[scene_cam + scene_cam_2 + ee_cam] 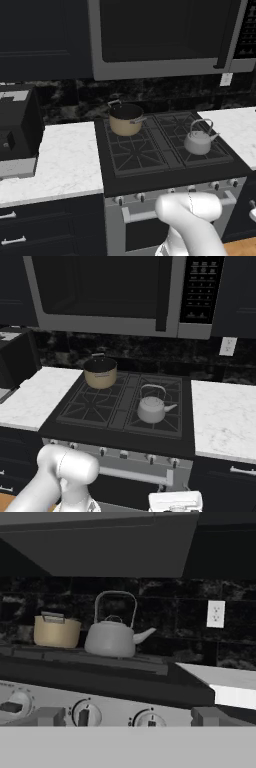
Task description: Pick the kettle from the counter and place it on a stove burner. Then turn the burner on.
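Observation:
The silver-grey kettle stands upright on the right front stove burner, spout to the right, wire handle raised. The white counter flanks the black cooktop on both sides. My gripper is low in front of the stove at knob height, well short of the kettle. Its dark fingertips stand wide apart, open, with nothing between them. Silver front knobs line the stove's front panel.
A tan pot sits on the back left burner. A microwave hangs over the stove. A dark appliance stands on the left counter. A wall outlet is behind the right counter.

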Robot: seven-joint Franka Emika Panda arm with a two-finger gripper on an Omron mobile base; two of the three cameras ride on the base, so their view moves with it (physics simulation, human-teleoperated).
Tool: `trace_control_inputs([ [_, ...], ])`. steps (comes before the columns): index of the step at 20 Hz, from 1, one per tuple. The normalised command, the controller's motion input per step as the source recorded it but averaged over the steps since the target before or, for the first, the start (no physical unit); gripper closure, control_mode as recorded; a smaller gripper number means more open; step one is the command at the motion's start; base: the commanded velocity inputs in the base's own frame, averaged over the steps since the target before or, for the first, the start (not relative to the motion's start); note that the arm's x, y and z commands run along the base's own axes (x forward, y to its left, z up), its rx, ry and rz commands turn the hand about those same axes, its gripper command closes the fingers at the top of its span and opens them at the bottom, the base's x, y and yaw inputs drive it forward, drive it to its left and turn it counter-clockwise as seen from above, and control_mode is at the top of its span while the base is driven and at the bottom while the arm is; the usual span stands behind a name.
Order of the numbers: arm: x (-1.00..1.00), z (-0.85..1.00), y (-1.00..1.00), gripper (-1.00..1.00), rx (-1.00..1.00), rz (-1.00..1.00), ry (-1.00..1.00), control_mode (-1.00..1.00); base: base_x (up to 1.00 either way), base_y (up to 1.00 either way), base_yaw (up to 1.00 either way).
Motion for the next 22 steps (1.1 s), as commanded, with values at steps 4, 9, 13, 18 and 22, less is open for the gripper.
trace_control_inputs([
  [4, 0.60, -0.01, 0.00, -1.00, 0.00, 0.00, 0.00, -1.00, 0.00, 0.00, 0.00],
  [9, 0.65, -0.17, -0.02, -1.00, 0.00, 0.00, 0.00, -1.00, 0.00, 0.00, 0.00],
  [13, 0.65, -0.19, 0.00, -1.00, 0.00, 0.00, 0.00, -1.00, 0.00, 0.00, 0.00],
  [18, 0.26, -0.44, -0.29, -1.00, 0.06, 0.00, 0.04, -1.00, 0.00, 0.00, 0.00],
  [22, 0.20, -0.29, -0.31, -1.00, 0.19, 0.00, 0.04, -1.00, 0.00, 0.00, 0.00],
])
